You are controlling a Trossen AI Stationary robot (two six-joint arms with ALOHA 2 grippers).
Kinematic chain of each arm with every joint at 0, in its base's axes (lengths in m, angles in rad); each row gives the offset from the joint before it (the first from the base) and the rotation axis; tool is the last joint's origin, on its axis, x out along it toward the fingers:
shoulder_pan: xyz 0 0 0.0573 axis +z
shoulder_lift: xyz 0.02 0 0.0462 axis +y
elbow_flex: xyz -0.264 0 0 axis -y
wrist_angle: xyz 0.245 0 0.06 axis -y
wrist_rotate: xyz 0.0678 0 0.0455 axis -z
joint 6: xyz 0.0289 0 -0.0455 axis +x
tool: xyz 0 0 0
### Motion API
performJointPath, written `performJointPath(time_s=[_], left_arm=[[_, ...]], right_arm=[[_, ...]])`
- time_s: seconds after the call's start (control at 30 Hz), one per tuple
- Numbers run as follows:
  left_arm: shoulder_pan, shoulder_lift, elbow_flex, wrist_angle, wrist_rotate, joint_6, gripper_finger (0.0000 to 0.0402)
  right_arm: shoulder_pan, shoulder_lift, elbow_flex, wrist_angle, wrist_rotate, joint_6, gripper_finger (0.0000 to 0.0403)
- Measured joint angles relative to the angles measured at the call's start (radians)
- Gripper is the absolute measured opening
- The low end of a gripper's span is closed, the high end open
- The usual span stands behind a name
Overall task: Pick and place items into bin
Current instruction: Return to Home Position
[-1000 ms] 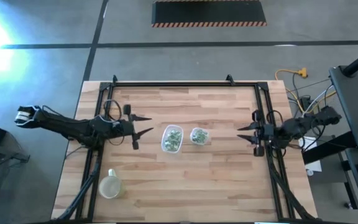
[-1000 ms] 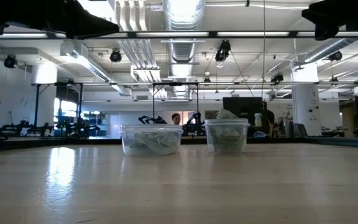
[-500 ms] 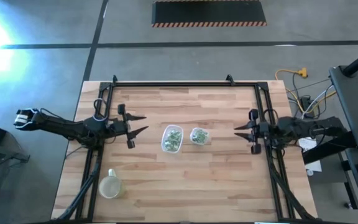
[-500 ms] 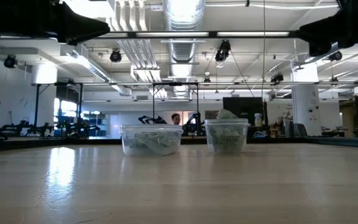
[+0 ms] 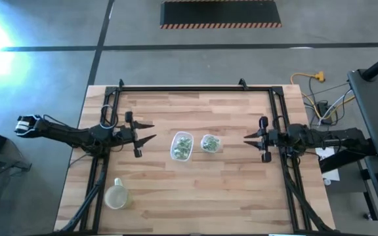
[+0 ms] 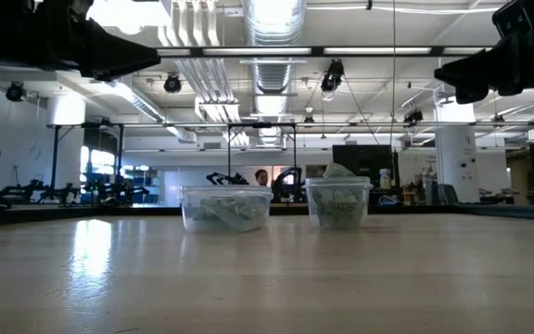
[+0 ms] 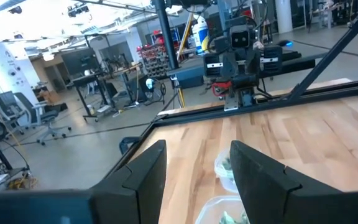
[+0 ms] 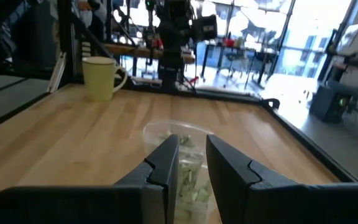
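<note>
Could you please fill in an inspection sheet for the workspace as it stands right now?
Surface: wooden table, black frame rails along its sides.
Job's things: wider clear container and narrower clear container side by side mid-table, both holding pale-green and white packets; no loose packets seen.
Clutter: yellow-green mug near the table edge on the left arm's side.
Grippers: left gripper open, empty; right gripper mostly closed, empty; each off to its own side of the containers, touching neither.
Cables: yellow cable on the floor beyond the table's right side.
Surroundings: hazard-striped mat on the floor.
</note>
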Motion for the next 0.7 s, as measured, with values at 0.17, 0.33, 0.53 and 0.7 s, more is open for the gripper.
performJointPath(time_s=[0.17, 0.33, 0.53, 0.7], left_arm=[[0.000, -0.012, -0.017, -0.002, 0.000, -0.021, 0.0162], [0.000, -0.013, -0.017, -0.002, 0.000, -0.019, 0.0162], [0.000, -0.051, -0.019, -0.039, 0.000, -0.002, 0.0162], [-0.001, -0.117, -0.038, -0.104, 0.000, -0.001, 0.0162]], right_arm=[[-0.001, -0.017, -0.076, 0.130, 0.000, -0.027, 0.0072], [-0.002, -0.036, -0.076, 0.116, -0.045, -0.029, 0.0072], [-0.011, -0.064, -0.077, 0.098, -0.041, -0.040, 0.0072], [-0.012, -0.073, -0.077, 0.085, -0.041, -0.046, 0.0072]])
